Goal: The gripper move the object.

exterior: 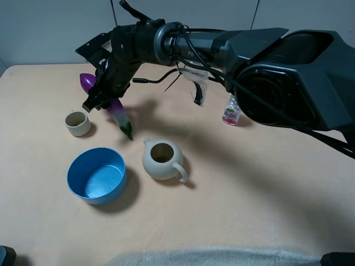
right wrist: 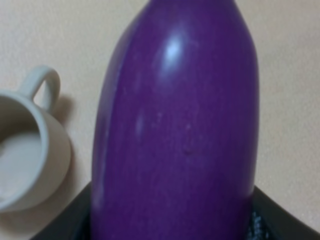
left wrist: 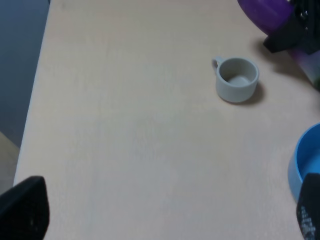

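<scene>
A beige desk (exterior: pixel 266 183) seen from a high camera. A thick dark robot arm reaches in from the right and across to the far left side. Its right end effector (exterior: pixel 102 95) is clamped around the middle of an eggplant (exterior: pixel 117 113). The eggplant is tilted: its glossy purple end points up and away toward the back, while its pale section and green stem point down toward the desk. Whether the stem tip touches the surface cannot be told.

Just left of the eggplant stands a small cream cup (exterior: pixel 77 123). Nearer the front sits a blue bowl (exterior: pixel 97 175), and to its right a cream teapot (exterior: pixel 162 160) without a lid. A small clear bottle (exterior: pixel 231 112) with a pink label stands well apart, to the right, partly behind the arm.

The right wrist camera is filled by the purple eggplant (right wrist: pixel 175 130), with the cup (right wrist: pixel 25 160) beside it.

The left wrist camera looks down on bare desk, the cup (left wrist: pixel 237 79) and the bowl's edge (left wrist: pixel 306 160). The left end effector (left wrist: pixel 167 210) holds nothing; its dark fingers (left wrist: pixel 25 207) stand wide apart.
</scene>
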Robot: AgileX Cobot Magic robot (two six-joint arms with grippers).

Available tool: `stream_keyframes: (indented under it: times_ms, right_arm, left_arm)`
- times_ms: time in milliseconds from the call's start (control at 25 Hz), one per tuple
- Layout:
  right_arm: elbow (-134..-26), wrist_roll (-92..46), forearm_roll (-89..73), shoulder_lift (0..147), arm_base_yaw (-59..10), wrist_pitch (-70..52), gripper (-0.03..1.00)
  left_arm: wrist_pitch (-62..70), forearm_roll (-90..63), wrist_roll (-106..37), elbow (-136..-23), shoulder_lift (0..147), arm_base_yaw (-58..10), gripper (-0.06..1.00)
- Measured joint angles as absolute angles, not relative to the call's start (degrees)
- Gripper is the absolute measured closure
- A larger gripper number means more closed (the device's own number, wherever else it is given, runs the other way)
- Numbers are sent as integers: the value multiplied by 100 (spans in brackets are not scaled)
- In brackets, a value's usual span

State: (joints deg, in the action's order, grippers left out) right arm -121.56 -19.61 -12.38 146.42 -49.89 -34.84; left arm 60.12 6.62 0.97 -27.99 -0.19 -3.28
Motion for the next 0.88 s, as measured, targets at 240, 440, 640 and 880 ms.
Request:
stream_keyframes:
  times_ms: [240, 440, 640, 880]
  right_arm:
    - [-12156, -1961, -1238, 14642, -4989, -3461, 50]
    - [-12156, -1961, -1238, 14642, -4989, -3456, 49]
    - [-12156, -1961, -1238, 14642, -4989, -3456, 49]
    - [-12156, -1961, -1238, 14642, -4982, -3552, 49]
  left_arm:
    - [6012, 662, 97, -2799, -19, -328, -5]
    - [6012, 662, 97, -2799, -19, -328, -5]
    - [6012, 662, 97, -2799, -19, -328, -5]
    - [6012, 662, 97, -2799, -19, -328, -5]
